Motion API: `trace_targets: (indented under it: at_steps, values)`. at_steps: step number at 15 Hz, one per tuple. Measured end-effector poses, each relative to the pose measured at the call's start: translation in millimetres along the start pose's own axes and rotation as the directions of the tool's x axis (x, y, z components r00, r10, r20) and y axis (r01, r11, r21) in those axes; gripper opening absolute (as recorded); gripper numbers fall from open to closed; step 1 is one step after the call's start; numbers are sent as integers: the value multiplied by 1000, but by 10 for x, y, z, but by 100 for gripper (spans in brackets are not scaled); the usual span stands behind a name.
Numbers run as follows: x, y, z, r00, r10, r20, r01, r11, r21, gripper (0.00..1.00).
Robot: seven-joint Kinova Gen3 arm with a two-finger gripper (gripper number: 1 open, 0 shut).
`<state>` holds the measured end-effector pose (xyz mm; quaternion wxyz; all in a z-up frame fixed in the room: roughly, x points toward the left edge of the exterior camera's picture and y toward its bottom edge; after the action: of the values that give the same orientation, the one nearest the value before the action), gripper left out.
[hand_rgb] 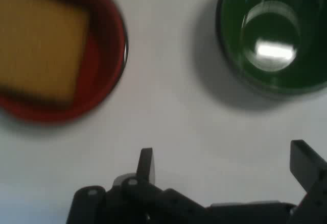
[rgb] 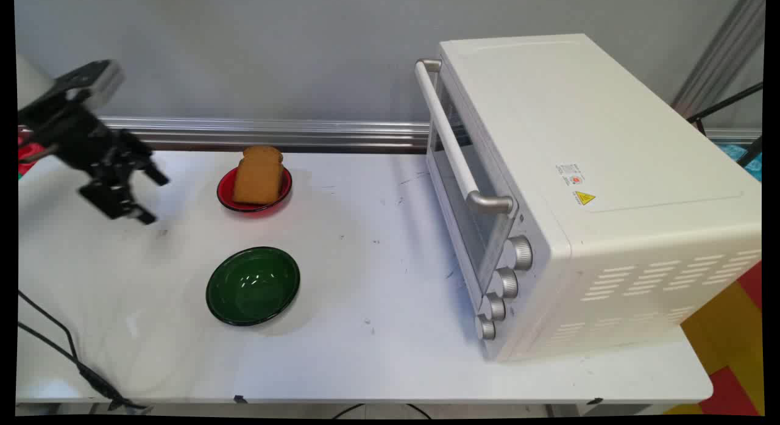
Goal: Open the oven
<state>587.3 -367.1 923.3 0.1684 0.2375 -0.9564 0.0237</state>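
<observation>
Well, gripper (rgb: pixel 149 196) (fingers spread) hovers near red bowl (rgb: pixel 226 196).

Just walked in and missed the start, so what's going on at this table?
The gripper hangs open and empty above the table's left side, touching nothing. Nearest to it are a red bowl with a slice of toast in it and an empty green bowl closer to the camera; the hand view shows both bowls beyond the fingers. A white toaster oven stands on the right with its door shut.
</observation>
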Motion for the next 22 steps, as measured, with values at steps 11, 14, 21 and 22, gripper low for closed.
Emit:
trace_targets:
  at_steps: [11,14,21,22]
  values:
    - [1857,457,130,989,-30,-148,36,999,36,100]
    - [2230,515,109,986,-15,-164,25,998,60,100]
    - [3024,539,-6,980,23,-197,3,992,127,100]
    - [3109,534,-22,980,25,-199,2,991,135,100]
